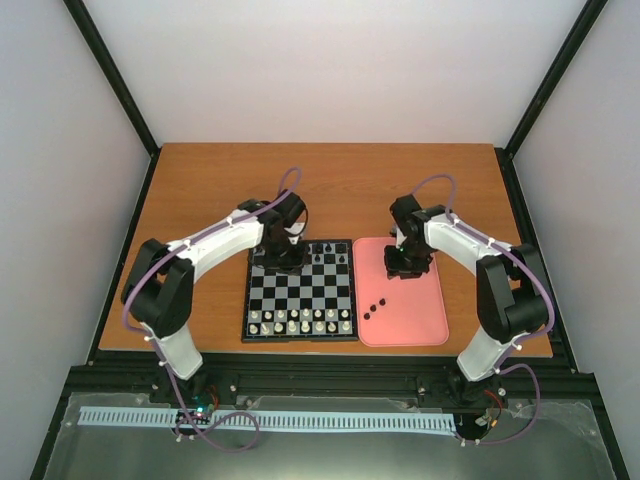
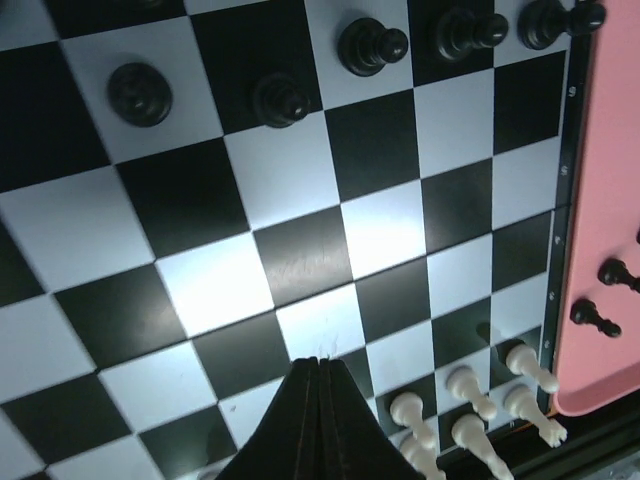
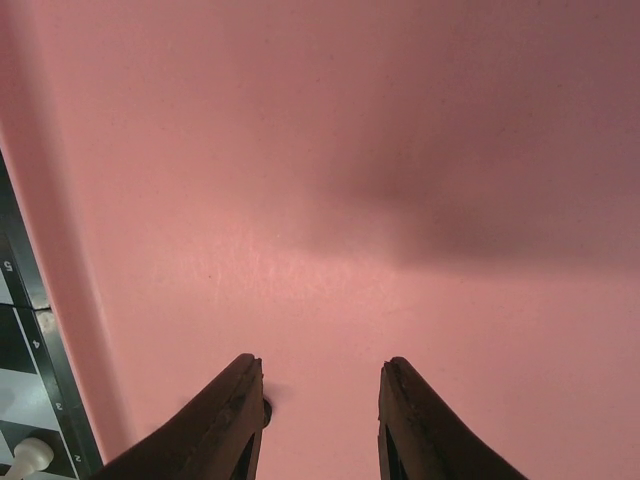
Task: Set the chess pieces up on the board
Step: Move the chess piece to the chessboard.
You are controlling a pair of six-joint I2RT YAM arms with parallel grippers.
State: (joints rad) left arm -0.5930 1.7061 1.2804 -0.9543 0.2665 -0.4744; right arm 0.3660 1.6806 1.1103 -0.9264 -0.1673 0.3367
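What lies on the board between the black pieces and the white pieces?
Only bare chequered squares of the board lie between the black pieces and the white pieces, seen clearly in the left wrist view.

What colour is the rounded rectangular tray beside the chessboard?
Plain pink; the rounded rectangular tray shows best in the top external view.

two robot arms, the left arm (image 1: 215, 243) and the right arm (image 1: 462, 238), each with white link shells, black joints, a looping purple cable (image 1: 290, 174) and dark, tapered end effector fingers (image 3: 225, 425).
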